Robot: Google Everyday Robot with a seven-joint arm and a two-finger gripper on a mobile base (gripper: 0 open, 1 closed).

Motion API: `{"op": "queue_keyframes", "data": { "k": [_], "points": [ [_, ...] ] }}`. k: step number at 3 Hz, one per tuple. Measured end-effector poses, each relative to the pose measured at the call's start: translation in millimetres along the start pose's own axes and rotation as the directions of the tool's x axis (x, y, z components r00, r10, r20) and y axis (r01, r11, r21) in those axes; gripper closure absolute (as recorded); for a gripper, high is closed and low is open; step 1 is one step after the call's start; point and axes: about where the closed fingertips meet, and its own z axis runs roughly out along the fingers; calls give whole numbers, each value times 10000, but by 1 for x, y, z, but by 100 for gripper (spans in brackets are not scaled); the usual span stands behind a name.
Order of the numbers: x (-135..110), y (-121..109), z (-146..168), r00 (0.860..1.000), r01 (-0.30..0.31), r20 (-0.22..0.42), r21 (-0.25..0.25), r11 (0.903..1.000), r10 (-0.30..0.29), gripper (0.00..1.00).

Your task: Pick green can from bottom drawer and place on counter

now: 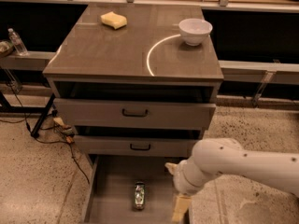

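Lying in the bottom drawer (110, 192) is the green can (139, 195); jaws hover at the drawer's right wall, wide open.

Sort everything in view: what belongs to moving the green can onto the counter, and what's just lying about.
Job: green can, in the bottom drawer; counter; pincer, low by that drawer's right side.
Lying about: white bowl, yellow sponge, water bottle.
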Motion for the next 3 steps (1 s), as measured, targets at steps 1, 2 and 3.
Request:
{"op": "queue_keyframes", "data": {
  "k": [1,2,3],
  "points": [
    [-14,-26,79,9966,96,819,264,9996,-117,0],
    [-31,-33,150,9870,-69,1603,-101,9999,84,0],
    [-29,-30,152,9870,-98,1603,-188,9998,127,0]
  ]
}}
